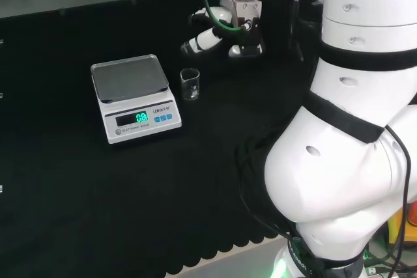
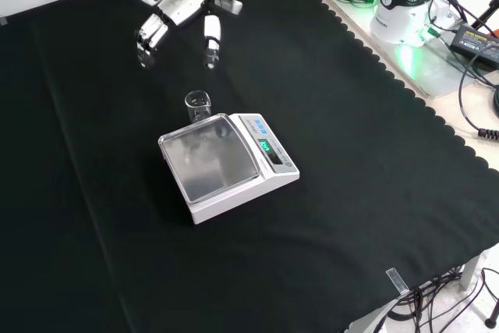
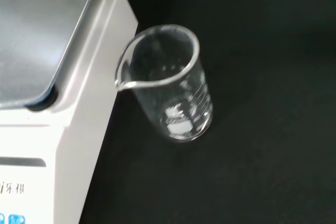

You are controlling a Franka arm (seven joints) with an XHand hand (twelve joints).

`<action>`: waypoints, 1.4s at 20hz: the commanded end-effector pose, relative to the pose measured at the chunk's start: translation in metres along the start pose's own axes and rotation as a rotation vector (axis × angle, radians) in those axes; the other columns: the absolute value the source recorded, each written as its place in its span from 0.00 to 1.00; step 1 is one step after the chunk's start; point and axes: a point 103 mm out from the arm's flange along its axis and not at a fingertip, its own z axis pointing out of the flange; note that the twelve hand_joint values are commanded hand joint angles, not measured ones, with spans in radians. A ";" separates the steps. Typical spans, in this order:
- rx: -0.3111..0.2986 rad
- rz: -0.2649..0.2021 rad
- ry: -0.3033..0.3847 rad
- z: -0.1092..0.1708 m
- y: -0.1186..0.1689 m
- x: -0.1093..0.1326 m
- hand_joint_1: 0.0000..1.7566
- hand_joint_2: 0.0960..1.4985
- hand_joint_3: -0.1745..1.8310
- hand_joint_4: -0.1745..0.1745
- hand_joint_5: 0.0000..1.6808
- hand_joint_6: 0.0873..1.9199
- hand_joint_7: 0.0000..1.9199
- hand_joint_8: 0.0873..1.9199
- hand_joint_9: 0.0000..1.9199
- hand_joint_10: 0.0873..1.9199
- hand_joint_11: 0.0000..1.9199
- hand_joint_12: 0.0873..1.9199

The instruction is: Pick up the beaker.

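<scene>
Head view puts the beaker [image 1: 189, 84] in the upper middle of the frame, upright on the black cloth [image 1: 98, 200] just to the right of the scale [image 1: 133, 97], with the hand [image 1: 221, 34] higher up and a little right of it, well apart from the glass. I read this as the approach step: nothing is gripped yet, and the fingers hang relaxed and spread, holding nothing. In the front view the hand [image 2: 178, 13] sits at the upper left of the frame, fingers pointing down toward the cloth, while the beaker [image 2: 198, 105] stands below it, right against the far edge of the scale [image 2: 228, 164]. My next move, as I judge it, is to bring the hand down and around the glass without knocking the scale, since the two stand so close. Wrist view gives what the other two cannot: the beaker [image 3: 170, 85] up close at frame centre, its spout turned toward the white body of the scale [image 3: 86, 108] and seemingly overlapping its edge, and apparently empty. I cannot tell from it whether glass and scale touch.
</scene>
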 end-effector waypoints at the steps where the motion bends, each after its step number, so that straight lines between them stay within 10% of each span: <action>1: 0.032 -0.003 0.005 0.018 0.001 0.004 0.30 0.48 0.10 0.38 0.17 0.00 0.03 0.38 0.02 0.46 0.10 0.78; 28: 0.142 0.025 0.042 0.088 0.013 -0.005 0.32 0.48 0.10 0.37 0.18 0.00 0.03 0.38 0.02 0.46 0.12 0.77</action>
